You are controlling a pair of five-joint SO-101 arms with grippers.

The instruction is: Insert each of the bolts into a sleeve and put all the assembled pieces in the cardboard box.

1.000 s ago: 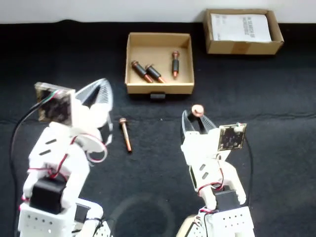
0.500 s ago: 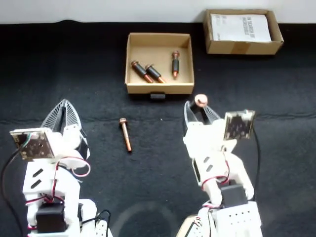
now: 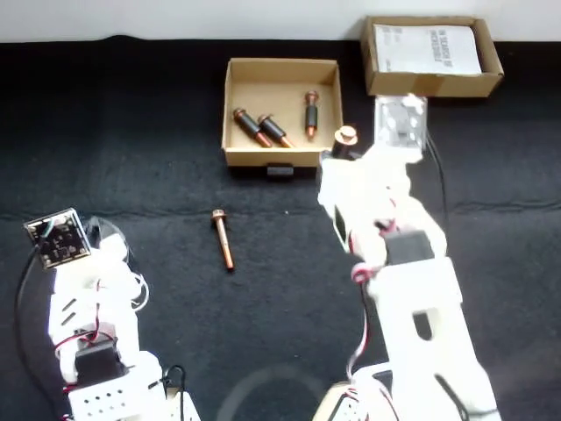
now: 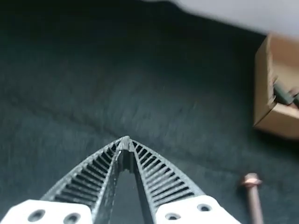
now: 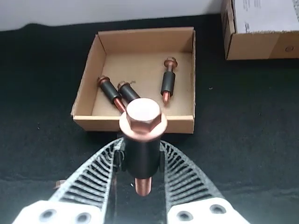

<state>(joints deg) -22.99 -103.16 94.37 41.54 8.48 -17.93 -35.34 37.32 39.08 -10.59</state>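
With the right gripper (image 5: 140, 145) clamping its fingers on a sleeved bolt (image 5: 140, 133) just outside the cardboard box (image 5: 135, 124) near the bench's far edge, it should clear the wall before releasing, while the left gripper (image 4: 125, 141) has its fingers closed and empty.

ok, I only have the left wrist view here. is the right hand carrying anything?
Observer: Yes. The right hand is shut on an assembled piece, bolt head up.
Operator: near the box?
Observer: In the high view it shows just outside the right wall of the cardboard box, not over it.
Operator: how many inside?
Observer: Three assembled pieces lie on its floor.
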